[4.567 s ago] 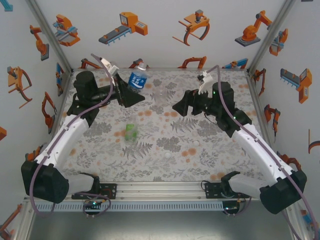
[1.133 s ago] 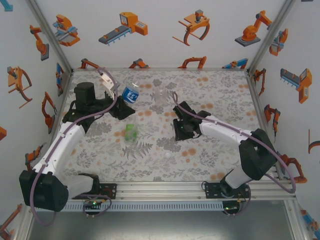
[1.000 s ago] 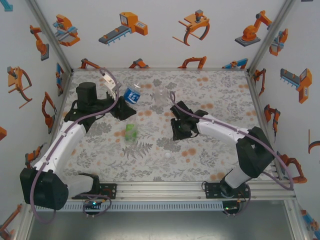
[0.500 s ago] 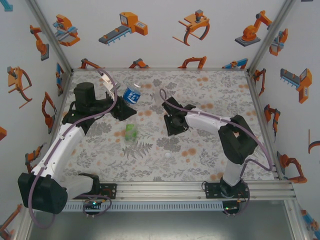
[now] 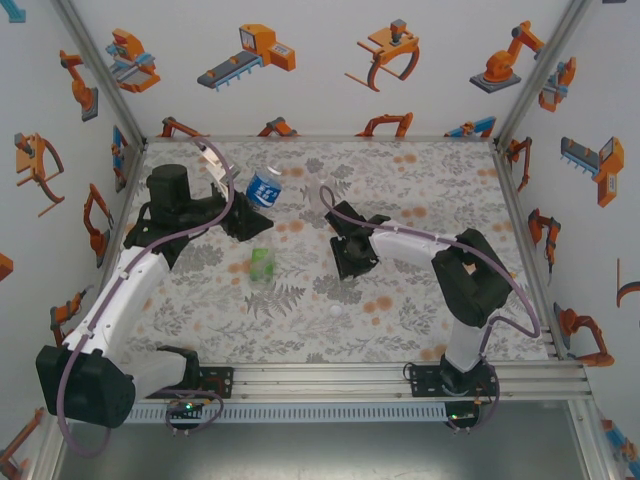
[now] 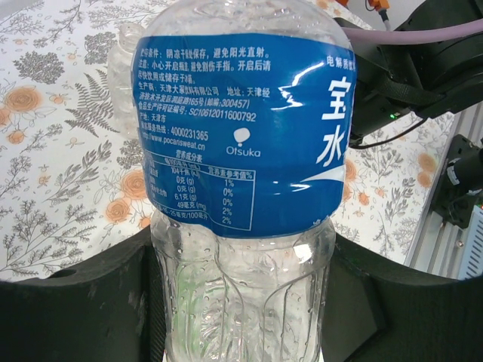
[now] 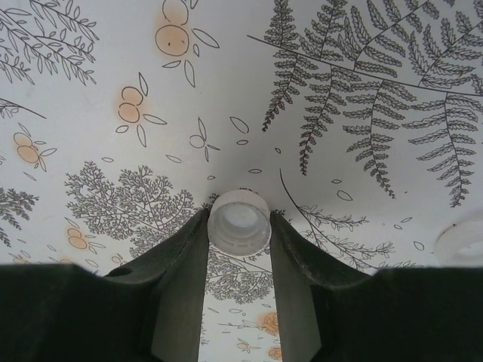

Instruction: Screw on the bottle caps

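Note:
My left gripper (image 5: 248, 208) is shut on the lower body of the clear bottle with a blue label (image 5: 264, 186), held above the back left of the table. The label (image 6: 238, 136) faces the left wrist camera, with black fingers (image 6: 90, 302) on both sides. My right gripper (image 5: 350, 262) points down at the table's middle, its fingertips shut on a white bottle cap (image 7: 239, 221) whose open side faces the camera. The green-tinted bottle (image 5: 262, 264) stands between the arms. The plain clear bottle (image 5: 320, 194) stands faintly behind the right gripper. A loose cap (image 5: 336, 311) lies nearer the front.
The floral cloth (image 5: 420, 190) covers the table, walled by white panels at the back and sides. A second cap (image 7: 460, 241) lies at the right edge of the right wrist view. The right arm's elbow (image 5: 470, 280) is folded over the right half.
The right arm has folded inward and its gripper has shifted slightly left, low over the cloth. The left arm and its bottle have moved lower.

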Robot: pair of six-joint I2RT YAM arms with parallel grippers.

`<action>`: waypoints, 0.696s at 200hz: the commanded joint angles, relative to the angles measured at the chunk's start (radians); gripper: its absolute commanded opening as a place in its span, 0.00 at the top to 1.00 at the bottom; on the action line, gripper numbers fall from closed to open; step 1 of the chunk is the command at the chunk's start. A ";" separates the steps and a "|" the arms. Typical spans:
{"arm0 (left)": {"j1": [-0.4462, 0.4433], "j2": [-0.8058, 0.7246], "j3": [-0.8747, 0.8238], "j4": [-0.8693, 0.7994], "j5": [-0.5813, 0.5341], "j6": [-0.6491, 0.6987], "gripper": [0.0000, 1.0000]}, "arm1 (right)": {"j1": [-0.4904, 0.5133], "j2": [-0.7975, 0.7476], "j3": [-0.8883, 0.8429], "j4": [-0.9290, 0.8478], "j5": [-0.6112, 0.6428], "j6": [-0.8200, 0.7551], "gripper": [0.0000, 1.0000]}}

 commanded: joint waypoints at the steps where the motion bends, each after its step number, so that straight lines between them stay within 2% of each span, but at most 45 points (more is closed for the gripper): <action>1: 0.009 -0.018 0.025 0.024 0.038 0.005 0.98 | 0.005 -0.022 -0.006 -0.010 0.029 -0.002 0.61; 59: 0.001 -0.013 0.019 0.000 0.031 0.014 0.97 | 0.005 -0.066 0.020 -0.056 0.011 -0.001 0.52; 139: -0.010 -0.040 0.017 0.005 0.003 -0.002 0.96 | 0.005 -0.098 -0.004 0.008 -0.021 0.076 0.52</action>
